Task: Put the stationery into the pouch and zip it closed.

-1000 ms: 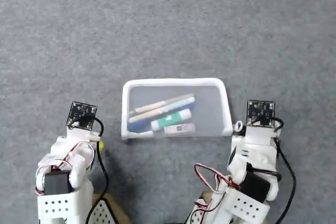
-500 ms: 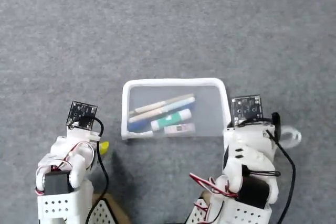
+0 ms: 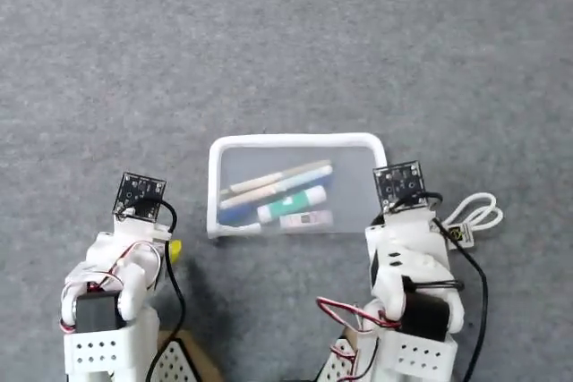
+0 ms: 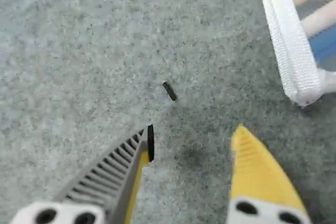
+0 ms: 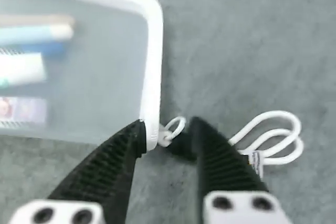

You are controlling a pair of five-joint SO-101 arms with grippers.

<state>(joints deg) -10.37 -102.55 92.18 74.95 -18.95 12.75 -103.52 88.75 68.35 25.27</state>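
The pouch (image 3: 300, 140) lies flat on the grey tabletop (image 3: 286, 51) with the stationery (image 3: 279, 194) inside it. The right jaws stand parted at one corner of the pouch, its zipper ring (image 5: 174, 128) between them, ungripped. A white cord (image 5: 273, 135) lies just beyond that corner. The left jaws hang parted and empty near the pouch's opposite end.

Robotics lab bench, grey felt table (image 3: 286, 60), left arm (image 3: 107, 297), right arm (image 3: 412, 279), exposed red wiring (image 3: 345, 312)
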